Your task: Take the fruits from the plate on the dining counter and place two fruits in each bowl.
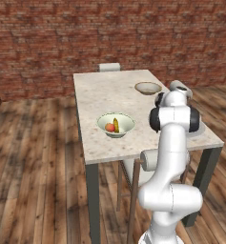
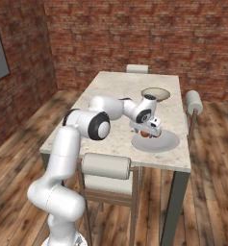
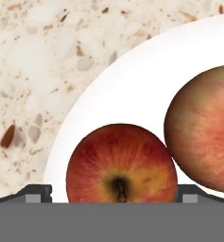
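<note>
Gripper (image 2: 145, 133) low over plate (image 2: 166, 142), fingers spread either side of near apple (image 3: 121, 163), not clamped, likely lining up grasp. Second apple (image 3: 203, 130) beside it on plate. Beyond plate: tan bowl (image 2: 156, 93). Green-white bowl (image 1: 116, 125) held apple, banana.

White glossy arm (image 1: 170, 157), rounded tubular links, dark grey joint rings, bulbous base segment.

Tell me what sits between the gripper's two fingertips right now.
In the hand view, a red apple sits on the white plate between the gripper fingertips, which flank it on either side. A second apple lies beside it.
</note>
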### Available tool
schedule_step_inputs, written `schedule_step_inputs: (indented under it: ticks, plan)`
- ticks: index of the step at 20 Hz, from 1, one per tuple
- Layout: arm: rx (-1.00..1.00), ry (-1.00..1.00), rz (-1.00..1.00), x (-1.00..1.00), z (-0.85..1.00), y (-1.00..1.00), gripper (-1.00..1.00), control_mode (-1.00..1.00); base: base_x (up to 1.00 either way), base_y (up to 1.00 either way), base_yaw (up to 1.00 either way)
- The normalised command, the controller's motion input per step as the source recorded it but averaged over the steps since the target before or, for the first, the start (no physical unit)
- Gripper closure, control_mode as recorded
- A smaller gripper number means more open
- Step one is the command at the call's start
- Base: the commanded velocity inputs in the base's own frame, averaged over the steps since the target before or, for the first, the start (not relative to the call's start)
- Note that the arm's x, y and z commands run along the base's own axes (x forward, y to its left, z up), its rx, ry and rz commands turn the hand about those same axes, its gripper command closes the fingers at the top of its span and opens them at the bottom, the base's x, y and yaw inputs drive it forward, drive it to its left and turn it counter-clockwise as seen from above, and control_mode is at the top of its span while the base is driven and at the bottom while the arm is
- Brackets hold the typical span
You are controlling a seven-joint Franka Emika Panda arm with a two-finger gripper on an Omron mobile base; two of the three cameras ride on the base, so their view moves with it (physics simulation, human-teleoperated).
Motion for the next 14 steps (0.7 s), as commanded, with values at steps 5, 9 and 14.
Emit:
schedule_step_inputs:
  ticks: [5,9,14]
  plan:
    - [0.0,0.0,0.0,0.12,0.0,0.0,-1.0,-1.0,0.0,0.0,0.0]
    - [0.0,0.0,0.0,0.03,0.0,0.0,-1.0,-1.0,0.0,0.0,0.0]
    - [0.0,0.0,0.0,0.05,-0.06,0.0,1.0,-1.0,0.0,0.0,0.0]
